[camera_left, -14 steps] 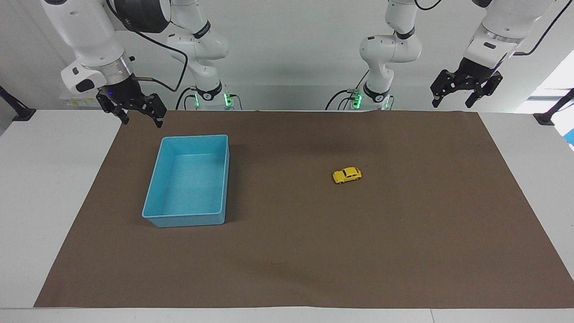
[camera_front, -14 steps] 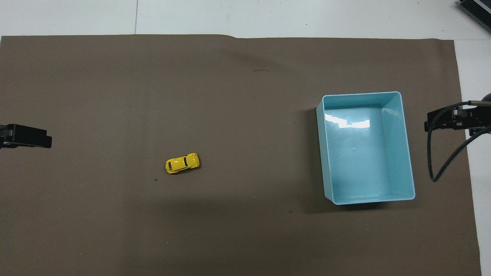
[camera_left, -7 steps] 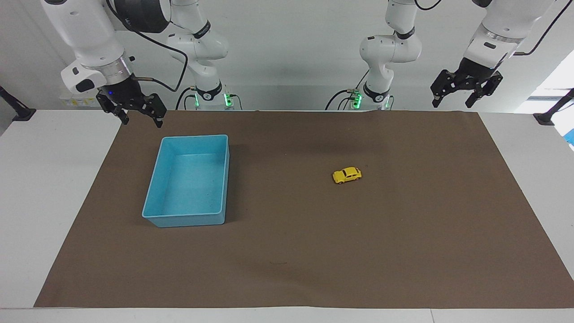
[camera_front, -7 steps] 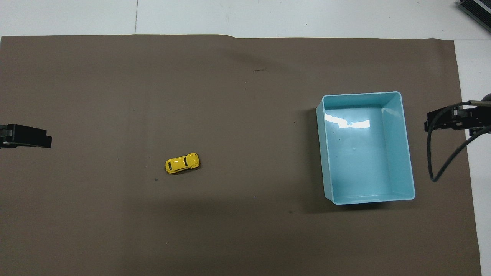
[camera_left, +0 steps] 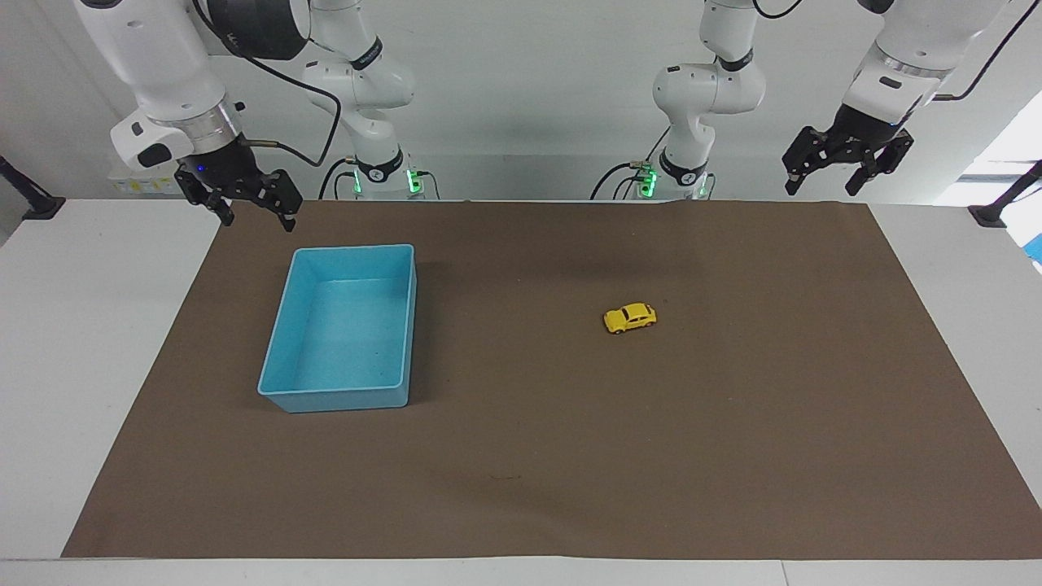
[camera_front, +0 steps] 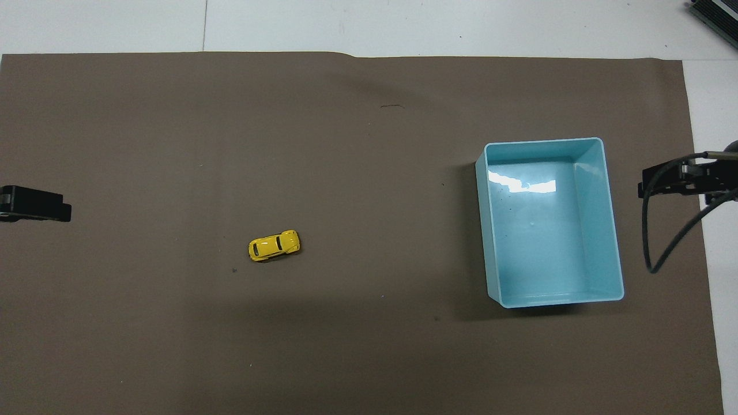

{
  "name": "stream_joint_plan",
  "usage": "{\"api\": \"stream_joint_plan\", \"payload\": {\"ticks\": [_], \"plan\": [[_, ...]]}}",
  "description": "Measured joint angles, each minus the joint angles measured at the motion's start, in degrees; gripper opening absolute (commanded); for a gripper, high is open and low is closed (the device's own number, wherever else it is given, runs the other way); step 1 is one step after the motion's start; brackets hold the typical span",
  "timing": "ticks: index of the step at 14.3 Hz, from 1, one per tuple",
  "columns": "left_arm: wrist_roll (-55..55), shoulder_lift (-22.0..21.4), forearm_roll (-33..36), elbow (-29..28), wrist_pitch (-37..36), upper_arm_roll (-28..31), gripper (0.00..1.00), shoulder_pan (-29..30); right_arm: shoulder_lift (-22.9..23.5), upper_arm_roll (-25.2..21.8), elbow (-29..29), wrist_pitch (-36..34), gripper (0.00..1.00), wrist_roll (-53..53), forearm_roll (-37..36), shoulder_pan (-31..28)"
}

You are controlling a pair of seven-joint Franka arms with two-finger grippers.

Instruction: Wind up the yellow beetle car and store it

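Note:
The yellow beetle car (camera_left: 629, 317) stands on its wheels on the brown mat, toward the left arm's end of the table; it also shows in the overhead view (camera_front: 274, 245). The blue bin (camera_left: 334, 400) is empty and sits toward the right arm's end, shown too in the overhead view (camera_front: 482, 230). My left gripper (camera_left: 819, 192) is open and empty, raised over the mat's edge at its end of the table, well away from the car. My right gripper (camera_left: 259, 224) is open and empty, raised over the mat's edge beside the bin. Only their tips show in the overhead view (camera_front: 62, 211), (camera_front: 643, 187).
The brown mat (camera_left: 570, 456) covers most of the white table (camera_left: 73, 325). A black cable (camera_front: 663, 248) hangs from the right arm beside the bin. Black clamps (camera_left: 32, 203) sit at the table's corners.
My left gripper has drawn back slightly toward its end of the table. The car, the bin and the right gripper have not moved.

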Motion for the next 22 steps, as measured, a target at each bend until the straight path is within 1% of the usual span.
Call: {"api": "stream_joint_plan", "payload": {"ticks": [2, 6, 9, 13, 16, 19, 22], "plan": [[-2.19, 0.01, 0.00, -0.01, 0.00, 0.04, 1.00, 0.48, 0.00, 0.00, 0.00, 0.00, 1.00, 0.00, 0.00, 0.00], [-17.38, 0.22, 0.00, -0.50, 0.00, -0.80, 1.00, 0.46, 0.00, 0.00, 0.00, 0.00, 1.00, 0.00, 0.00, 0.00], [-32.52, 0.37, -0.37, -1.87, 0.03, -1.52, 1.00, 0.42, 0.00, 0.00, 0.00, 0.00, 1.00, 0.00, 0.00, 0.00], [-55.38, 0.67, -2.35, -4.53, 1.21, -1.99, 1.00, -0.54, 0.00, 0.00, 0.00, 0.00, 1.00, 0.00, 0.00, 0.00], [-72.90, 0.92, -3.22, -7.87, 5.67, -2.14, 1.00, -2.03, 0.00, 0.00, 0.00, 0.00, 1.00, 0.00, 0.00, 0.00], [-90.81, 1.07, -3.45, -11.61, 12.88, -2.24, 1.00, -3.56, 0.00, 0.00, 0.00, 0.00, 1.00, 0.00, 0.00, 0.00], [-102.25, 1.13, -3.49, -14.62, 17.58, -2.26, 1.00, -3.63, 0.00, 0.00, 0.00, 0.00, 1.00, 0.00, 0.00, 0.00]]}}
